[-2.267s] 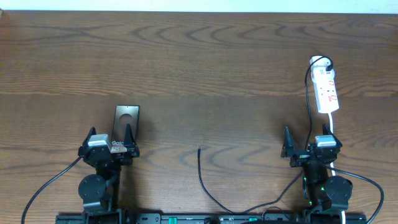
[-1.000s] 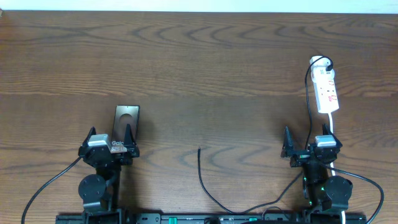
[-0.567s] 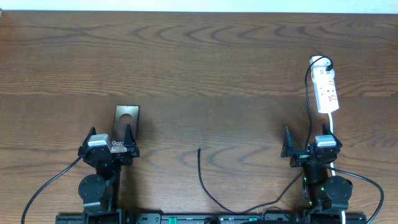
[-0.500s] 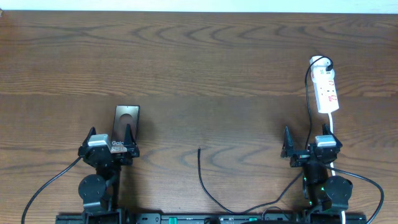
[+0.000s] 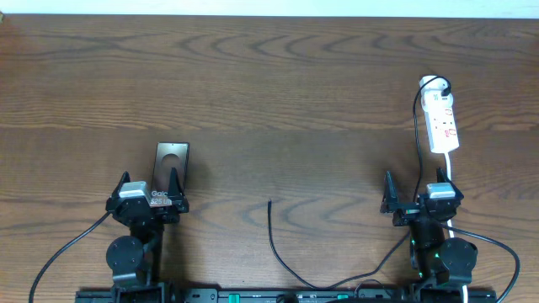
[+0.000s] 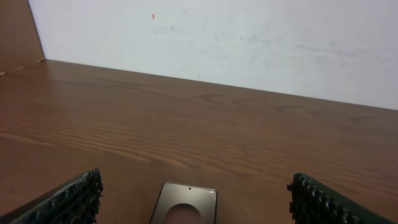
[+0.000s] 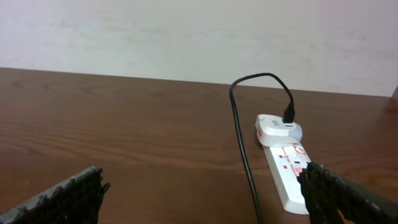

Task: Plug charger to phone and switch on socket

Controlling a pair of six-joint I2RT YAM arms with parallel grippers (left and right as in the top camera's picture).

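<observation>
Left wrist view cuts off the phone (image 6: 185, 202).

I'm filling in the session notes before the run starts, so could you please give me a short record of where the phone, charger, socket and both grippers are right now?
left gripper: open, empty
right gripper: open, empty
socket: far right, ahead of the right gripper; switch state too small to tell
phone: flat, ring side up, near end under the left gripper
charger: tip loose on the table between the arms, apart from the phone; other end in the socket
progress: charger not yet plugged into phone
</observation>
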